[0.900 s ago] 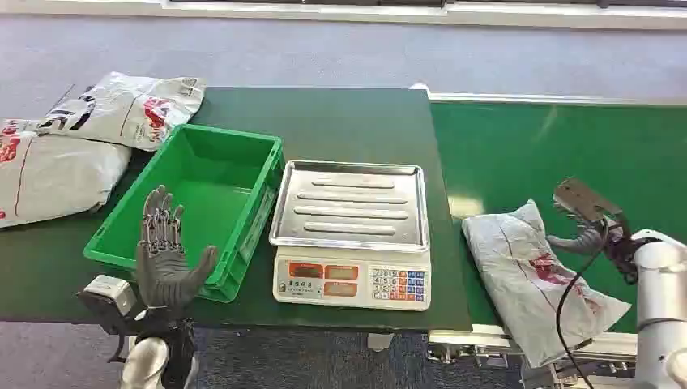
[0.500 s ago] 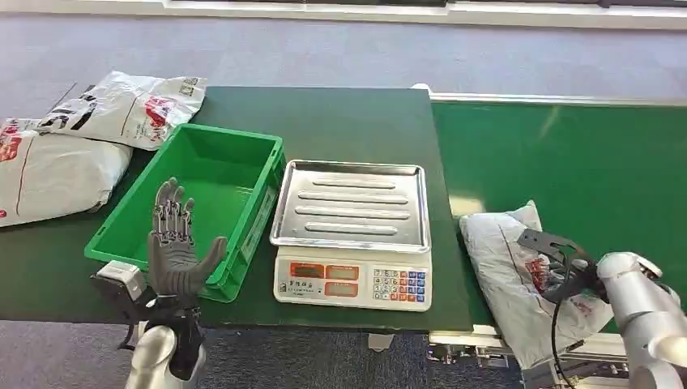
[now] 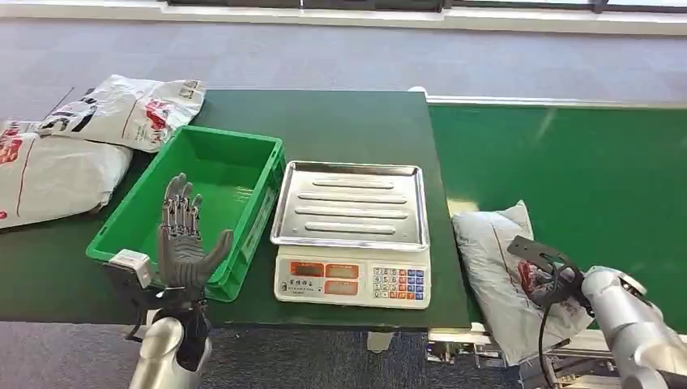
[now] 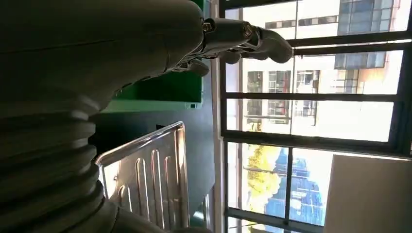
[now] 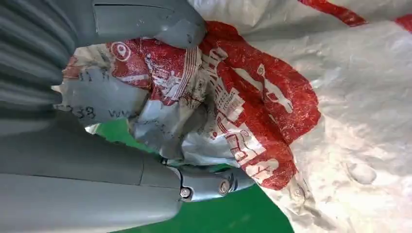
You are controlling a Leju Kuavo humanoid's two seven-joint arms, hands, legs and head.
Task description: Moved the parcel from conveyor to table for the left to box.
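Parcel (image 3: 506,284) lies on the green conveyor (image 3: 583,170) at its near edge, just beside the desk (image 3: 356,121). Right robot hand (image 3: 559,279) grips its crumpled red-printed wrap, thumb and fingers (image 5: 214,184) pinching a fold. Left robot hand (image 3: 185,239) is open, fingers spread upright over the green box (image 3: 211,174) front rim, holding nothing.

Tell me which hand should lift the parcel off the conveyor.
Right. The right hand already grips the parcel on the conveyor; the left hand hovers open by the green crate, across the scale.
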